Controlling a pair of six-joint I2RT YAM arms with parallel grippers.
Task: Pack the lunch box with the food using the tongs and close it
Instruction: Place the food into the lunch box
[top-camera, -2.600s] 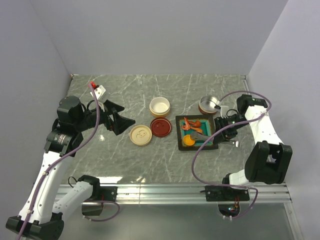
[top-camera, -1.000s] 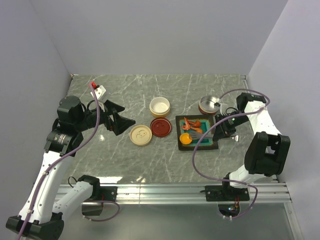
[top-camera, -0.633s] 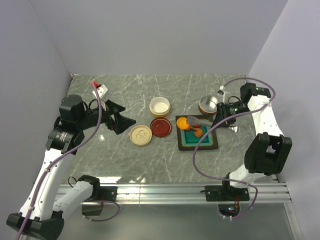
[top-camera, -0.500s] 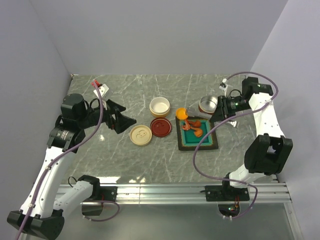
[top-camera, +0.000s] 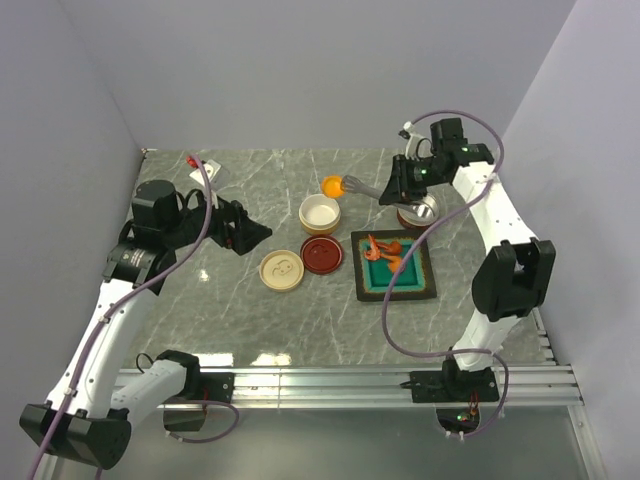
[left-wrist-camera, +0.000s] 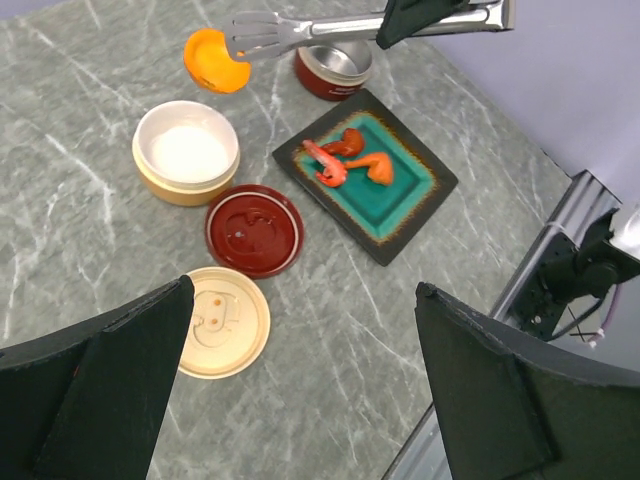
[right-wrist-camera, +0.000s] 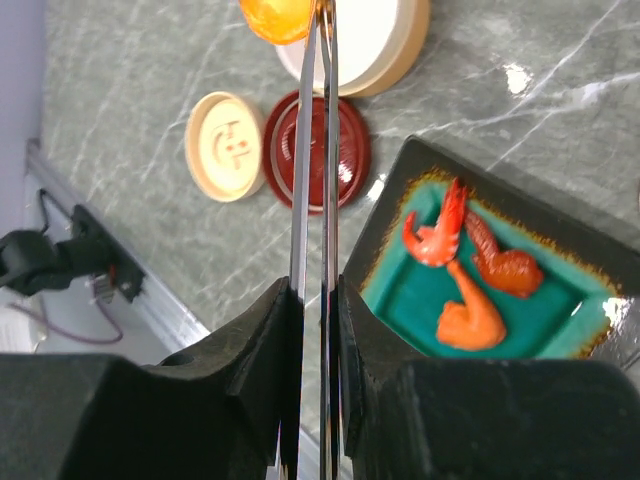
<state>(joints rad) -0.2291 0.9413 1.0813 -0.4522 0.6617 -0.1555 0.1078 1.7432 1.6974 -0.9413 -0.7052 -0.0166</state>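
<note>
My right gripper (top-camera: 400, 186) (right-wrist-camera: 315, 300) is shut on the silver tongs (top-camera: 365, 187) (right-wrist-camera: 315, 150) (left-wrist-camera: 300, 32). The tips of the tongs pinch the round orange food piece (top-camera: 331, 185) (left-wrist-camera: 215, 62) (right-wrist-camera: 278, 15) in the air by the far rim of the lunch box's open cream container (top-camera: 319, 212) (left-wrist-camera: 186, 150) (right-wrist-camera: 370, 40). A red-orange shrimp and two drumstick-like food pieces (top-camera: 385, 248) (left-wrist-camera: 345, 160) (right-wrist-camera: 470, 270) lie on the teal tray (top-camera: 412, 280) (left-wrist-camera: 415, 185) (right-wrist-camera: 400, 290). My left gripper (top-camera: 235, 228) (left-wrist-camera: 300, 380) hangs open and empty above the table, left of the lids.
A dark red lid (top-camera: 322, 254) (left-wrist-camera: 254, 228) (right-wrist-camera: 350, 150) and a cream lid (top-camera: 281, 270) (left-wrist-camera: 218, 320) (right-wrist-camera: 225, 145) lie flat in front of the cream container. A red, steel-lined container (top-camera: 418, 210) (left-wrist-camera: 332, 68) stands behind the tray, under my right arm.
The right arm has lifted the orange piece off the tray in the tongs and carried it back and left to the cream container. The left arm has shifted slightly.
</note>
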